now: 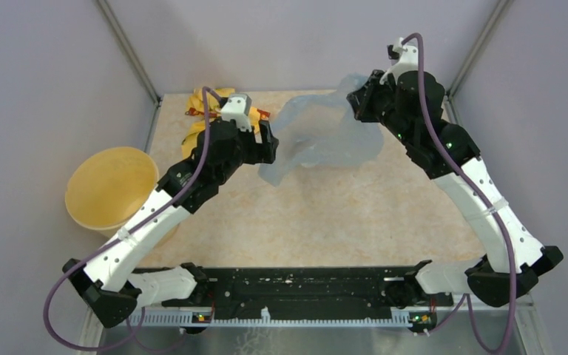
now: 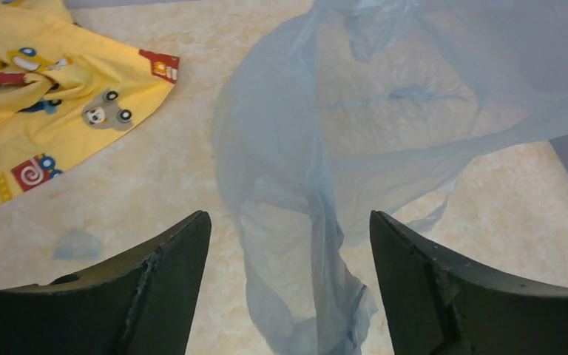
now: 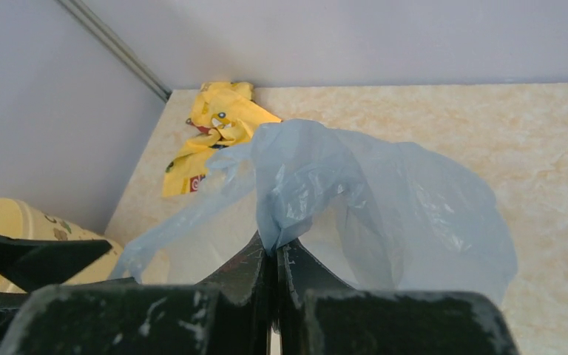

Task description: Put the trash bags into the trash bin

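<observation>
Thin see-through pale blue trash bag [image 1: 325, 137], crinkly and bunched, held up over the far part of the tabletop [image 1: 325, 222] with one gathered corner pinched tight in the right hand [image 3: 274, 251]. Left hand [image 2: 288, 222] spread wide, gripping nothing, right by a loose dangling fold of the film. Pale yellow trash bin [image 1: 111, 188] off at the left edge, well apart.

No text, label or number can be read anywhere.

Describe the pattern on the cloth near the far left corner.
The cloth is yellow with red, grey and blue cartoon prints; clearest in the left wrist view.
</observation>
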Available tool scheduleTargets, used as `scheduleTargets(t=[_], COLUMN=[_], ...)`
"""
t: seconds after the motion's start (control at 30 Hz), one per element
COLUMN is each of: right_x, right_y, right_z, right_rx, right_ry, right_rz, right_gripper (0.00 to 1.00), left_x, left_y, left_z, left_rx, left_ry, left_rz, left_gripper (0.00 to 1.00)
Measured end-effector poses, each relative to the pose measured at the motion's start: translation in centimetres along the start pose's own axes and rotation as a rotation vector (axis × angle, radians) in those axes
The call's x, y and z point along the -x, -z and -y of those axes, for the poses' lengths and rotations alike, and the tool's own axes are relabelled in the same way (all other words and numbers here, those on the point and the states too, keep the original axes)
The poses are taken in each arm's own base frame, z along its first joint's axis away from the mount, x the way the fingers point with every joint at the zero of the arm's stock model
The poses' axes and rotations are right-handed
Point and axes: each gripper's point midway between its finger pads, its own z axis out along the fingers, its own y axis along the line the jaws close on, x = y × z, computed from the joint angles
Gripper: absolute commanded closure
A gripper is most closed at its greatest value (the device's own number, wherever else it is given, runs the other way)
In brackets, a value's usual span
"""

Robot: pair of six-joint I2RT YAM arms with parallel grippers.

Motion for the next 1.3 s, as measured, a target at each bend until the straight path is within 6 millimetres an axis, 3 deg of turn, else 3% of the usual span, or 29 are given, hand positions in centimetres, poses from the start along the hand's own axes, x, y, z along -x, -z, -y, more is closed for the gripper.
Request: scheduleTargets(t=[0.13,0.37,0.63,0.9,1.07,1.2,1.3], right_x=[0.4,0.4,-0.4,-0.9,-1.5,-1.6,-1.6], right_y=[-0.6,-0.8,-0.4,0.0,0.2,0.3,0.3], right_z=[-0.4,-0.7,-1.1,-1.8,-2.3,-2.3,-2.3], right_rx=[0.013,0.023,0.061,0.108,0.138,0.146,0.146], right_ry=[0.049,0.096,0.117,0.127,0.127,0.134,0.139], right_rz=[-0.009,-0.034,-0.078,-0.110,-0.133,-0.140,-0.140], right_gripper=[1.00,1.00,1.00,1.00,1.00,1.00,1.00], left_x=[1.3,2.4,0.7,-0.4,-1.1,-1.6,-2.4], left_y=[1.7,6.3,9.9,11.9,12.1,11.6,11.0], left_z=[-2.0,-7.3,-13.5,-20.8,-24.1,-26.7,-28.4], left_rx=[0.100,0.351,0.671,0.947,1.045,1.097,1.107], left_ry=[0.005,-0.008,-0.031,0.012,0.030,0.069,0.102], left_rz=[0.040,0.083,0.030,-0.027,-0.072,-0.112,-0.152], left_gripper=[0.07,0.03,0.03,0.02,0.06,0.16,0.29])
